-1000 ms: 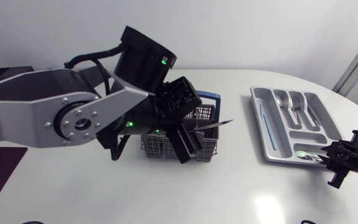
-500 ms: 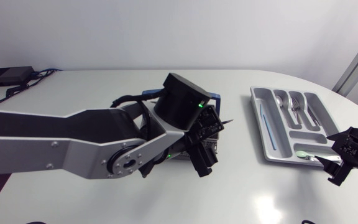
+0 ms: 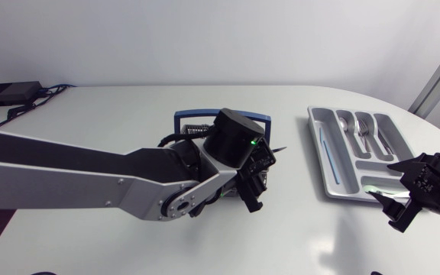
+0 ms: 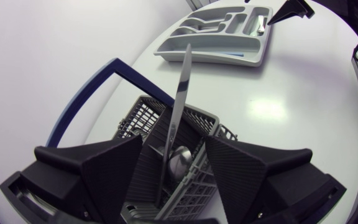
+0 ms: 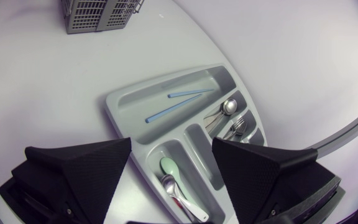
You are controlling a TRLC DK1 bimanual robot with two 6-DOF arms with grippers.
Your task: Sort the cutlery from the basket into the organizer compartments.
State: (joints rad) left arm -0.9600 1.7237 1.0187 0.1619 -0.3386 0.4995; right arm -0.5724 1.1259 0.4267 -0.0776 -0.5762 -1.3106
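1. My left end effector (image 4: 174,142) hung over the basket (image 4: 138,115), just right of the middle of the head view. Its two fingers were spread wide and held nothing.
2. Between those fingers, with a gap on either side, stood a knife (image 4: 180,93). It was slim, plain steel and tilted, with its handle down in the basket and its blade tip leaning towards the organizer (image 5: 115,107).
3. The rounded end of a steel spoon (image 4: 179,160) showed beside the knife's lower part, inside the basket.
4. The basket was grey mesh with a blue hoop handle (image 4: 79,104), and it sat on the white surface (image 3: 128,107).
5. The organizer, a pale grey moulded tray, lay at the right of the head view, well apart from the basket.
6. Its long compartment held two thin blue sticks (image 5: 169,109). Others held a metal spoon (image 5: 229,107) and a fork (image 5: 236,129). A short compartment held a pale green spoon (image 5: 169,166) beside another metal one (image 5: 182,190).
7. My right end effector (image 5: 171,142) was at the lower right of the head view, above that short compartment, with its fingers wide apart and empty.
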